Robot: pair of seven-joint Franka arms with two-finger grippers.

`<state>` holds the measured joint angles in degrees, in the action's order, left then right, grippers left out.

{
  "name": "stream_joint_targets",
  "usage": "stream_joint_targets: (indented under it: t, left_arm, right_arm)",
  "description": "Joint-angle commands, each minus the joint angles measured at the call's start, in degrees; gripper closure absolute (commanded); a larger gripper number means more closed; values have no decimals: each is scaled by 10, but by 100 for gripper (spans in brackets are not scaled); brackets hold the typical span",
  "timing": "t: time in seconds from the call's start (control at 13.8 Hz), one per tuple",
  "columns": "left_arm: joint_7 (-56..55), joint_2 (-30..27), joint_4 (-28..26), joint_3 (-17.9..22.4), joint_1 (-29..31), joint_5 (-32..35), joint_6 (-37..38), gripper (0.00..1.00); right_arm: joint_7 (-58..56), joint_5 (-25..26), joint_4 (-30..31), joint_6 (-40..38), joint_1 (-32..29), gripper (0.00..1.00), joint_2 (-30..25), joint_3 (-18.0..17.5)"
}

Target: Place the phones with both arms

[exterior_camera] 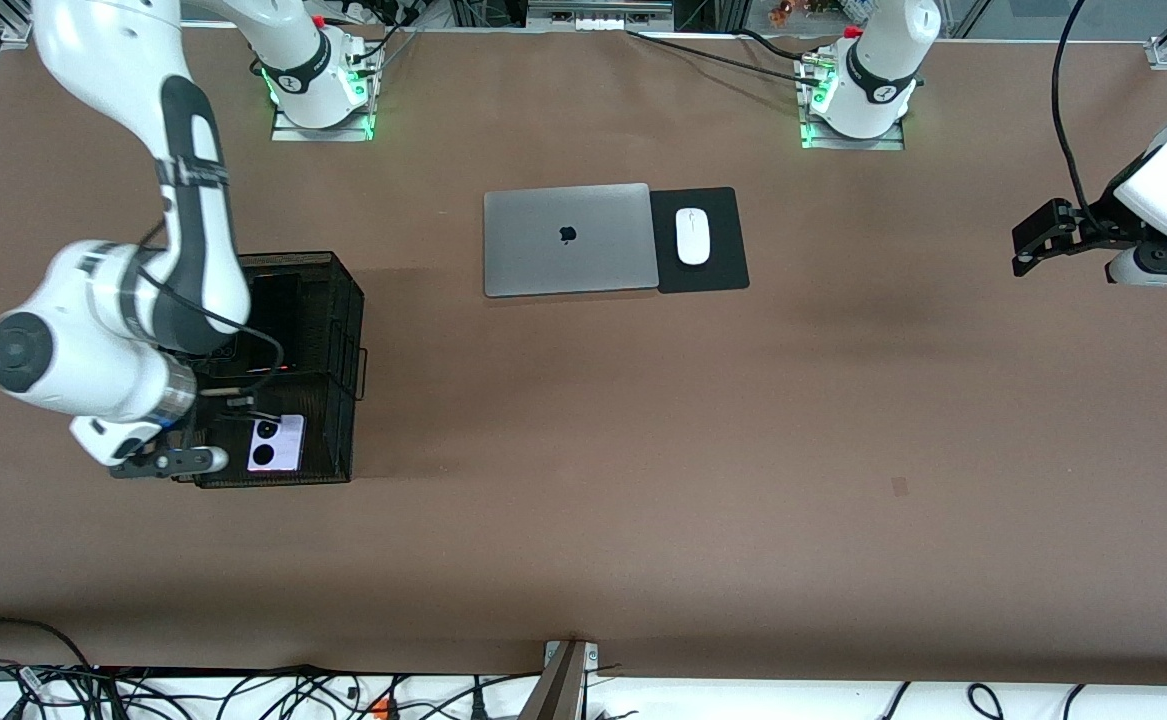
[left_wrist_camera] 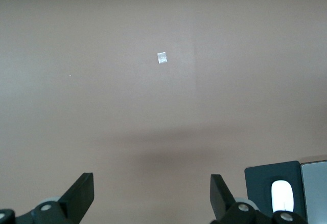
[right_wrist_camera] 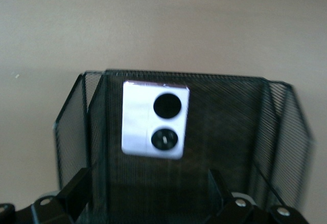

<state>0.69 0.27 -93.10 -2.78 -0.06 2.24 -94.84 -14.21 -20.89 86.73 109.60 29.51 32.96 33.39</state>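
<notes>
The lavender-white phone (exterior_camera: pixel 275 443) with two round black lenses lies flat in the nearer compartment of a black mesh basket (exterior_camera: pixel 343 300) at the right arm's end of the table. My right gripper (exterior_camera: pixel 228 395) hangs over that basket, open and holding nothing. In the right wrist view the phone (right_wrist_camera: pixel 156 126) rests on the basket floor, apart from the right gripper (right_wrist_camera: pixel 149 183). A dark flat slab (exterior_camera: pixel 278 300) shows in the farther compartment; the arm hides part of it. My left gripper (exterior_camera: pixel 1028 245) waits open over bare table at the left arm's end, empty in the left wrist view (left_wrist_camera: pixel 152 182).
A shut silver laptop (exterior_camera: pixel 568 240) lies mid-table toward the bases, beside a black mouse pad (exterior_camera: pixel 718 270) carrying a white mouse (exterior_camera: pixel 692 236). A small tape mark (exterior_camera: pixel 900 487) sits on the brown table. The mouse (left_wrist_camera: pixel 282 196) also shows in the left wrist view.
</notes>
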Motion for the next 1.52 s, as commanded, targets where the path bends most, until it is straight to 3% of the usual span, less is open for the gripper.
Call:
stream_joint_targets:
  t: [0.0, 0.29, 0.51, 0.8, 1.09, 1.16, 1.45]
  left_arm:
    - [1, 6, 18, 2, 0, -15, 13, 0]
    - [0, 6, 18, 2, 0, -15, 13, 0]
    - [2, 6, 18, 5, 0, -15, 13, 0]
    - [0, 6, 18, 6, 0, -15, 14, 0]
    - [1, 6, 18, 2, 0, -15, 14, 0]
    - [0, 6, 18, 1, 0, -15, 14, 0]
    - [2, 5, 17, 3, 0, -14, 18, 0]
  right_arm:
    - [22, 49, -39, -102, 4, 0, -43, 10]
    - [73, 131, -26, -191, 21, 0, -140, -4]
    - [101, 183, 7, -209, -1, 0, -210, -55]
    - [108, 220, 80, -200, -134, 0, -295, -189]
    - [107, 234, 104, -188, -276, 0, -324, -307]
    - [107, 234, 102, -189, -298, 0, -326, -323]
    - [123, 236, 99, -198, -298, 0, -333, -322]
